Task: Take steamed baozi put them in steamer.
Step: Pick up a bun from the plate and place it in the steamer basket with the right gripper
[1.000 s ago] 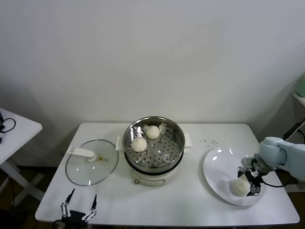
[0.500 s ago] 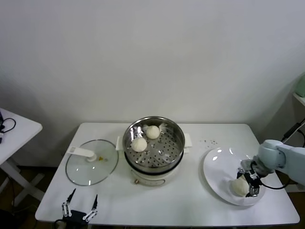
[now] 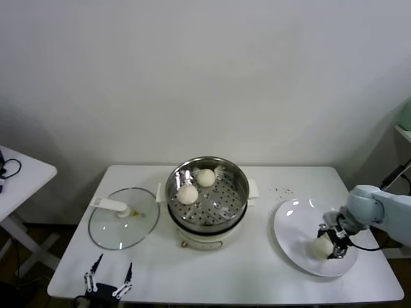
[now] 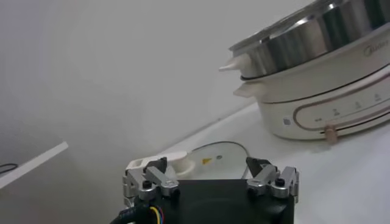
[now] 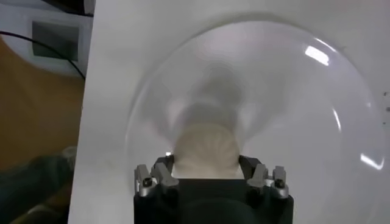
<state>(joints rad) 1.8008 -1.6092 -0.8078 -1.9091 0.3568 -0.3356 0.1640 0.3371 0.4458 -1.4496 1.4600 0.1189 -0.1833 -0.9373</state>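
Right gripper [image 3: 331, 246] low over white plate [image 3: 292, 224], lower right of head view; jaws flank baozi [image 3: 319, 248] on both sides, apparently clamped on it for the lift; two buns [image 3: 187, 194] already in steamer [image 3: 239, 181], centre; left gripper [image 3: 106, 280] parked at bottom left, fingers apart; glass lid [image 3: 122, 221] set aside, keeping basket open.

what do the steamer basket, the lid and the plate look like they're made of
Steamer basket: shiny metal, likely stainless steel, given its mirror-like wall and perforated floor. Lid: clear, probably glass, since the table shows through it, with a white handle, seemingly plastic. Plate: glossy white, ceramic or melamine; bright highlights, hard to tell which.
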